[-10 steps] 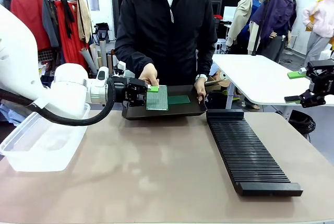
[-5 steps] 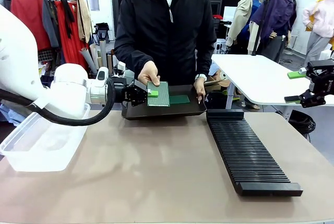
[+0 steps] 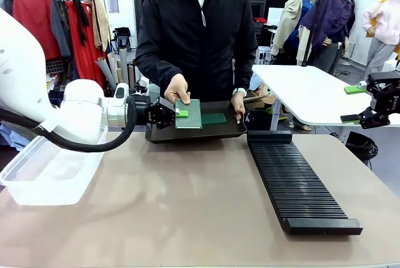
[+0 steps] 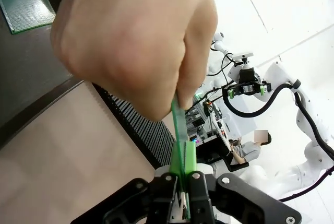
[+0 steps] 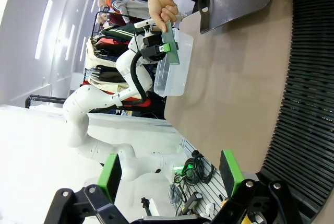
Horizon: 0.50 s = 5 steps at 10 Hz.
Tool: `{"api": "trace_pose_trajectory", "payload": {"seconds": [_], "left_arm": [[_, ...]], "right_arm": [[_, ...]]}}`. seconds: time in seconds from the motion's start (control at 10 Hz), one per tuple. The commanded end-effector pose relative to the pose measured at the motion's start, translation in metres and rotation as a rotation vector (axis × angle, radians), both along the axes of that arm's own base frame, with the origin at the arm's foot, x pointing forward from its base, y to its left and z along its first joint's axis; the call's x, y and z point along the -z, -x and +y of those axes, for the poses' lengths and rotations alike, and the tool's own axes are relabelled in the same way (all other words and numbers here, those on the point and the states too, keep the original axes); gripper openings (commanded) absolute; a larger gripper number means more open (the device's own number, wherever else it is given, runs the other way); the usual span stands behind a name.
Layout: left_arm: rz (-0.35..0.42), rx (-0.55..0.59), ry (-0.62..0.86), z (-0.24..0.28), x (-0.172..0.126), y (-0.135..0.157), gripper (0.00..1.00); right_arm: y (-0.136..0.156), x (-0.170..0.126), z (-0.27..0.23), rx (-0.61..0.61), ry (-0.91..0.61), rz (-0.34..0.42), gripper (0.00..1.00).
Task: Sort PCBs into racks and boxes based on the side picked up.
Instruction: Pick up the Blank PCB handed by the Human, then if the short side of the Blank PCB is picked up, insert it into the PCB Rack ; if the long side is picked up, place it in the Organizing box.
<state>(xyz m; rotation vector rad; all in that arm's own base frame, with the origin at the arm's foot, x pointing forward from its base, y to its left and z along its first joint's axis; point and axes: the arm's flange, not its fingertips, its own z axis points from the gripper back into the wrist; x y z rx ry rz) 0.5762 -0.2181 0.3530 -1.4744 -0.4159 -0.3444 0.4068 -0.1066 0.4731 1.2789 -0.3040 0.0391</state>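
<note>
taking pcb (image 3: 188, 114) from person's hand (image 3: 178, 88), far side of desk (image 3: 187, 218), above black tray (image 3: 232, 132). left jaws clenched on pcb's left edge; right jaws released, idle far right. wait for hand to let go, pull straight, check face, then rack (image 3: 300, 187) right or box (image 3: 37, 174) left.

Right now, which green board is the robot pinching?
The raised board held by the left gripper and the person's hand; the other board lies flat in the tray.
</note>
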Motion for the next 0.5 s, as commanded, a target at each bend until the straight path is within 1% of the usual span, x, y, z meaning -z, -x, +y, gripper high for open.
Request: {"api": "trace_pose_trajectory", "payload": {"seconds": [0.0, 0.4], "left_arm": [[-0.017, -0.005, -0.008, -0.0012, -0.0030, 0.0013, 0.00], [-0.017, -0.005, -0.008, -0.0012, -0.0030, 0.0013, 0.00]], "right_arm": [[-0.0007, -0.0027, 0.0012, 0.007, 0.006, -0.005, 1.00], [-0.0007, -0.0027, 0.0012, 0.007, 0.006, -0.005, 1.00]]}}
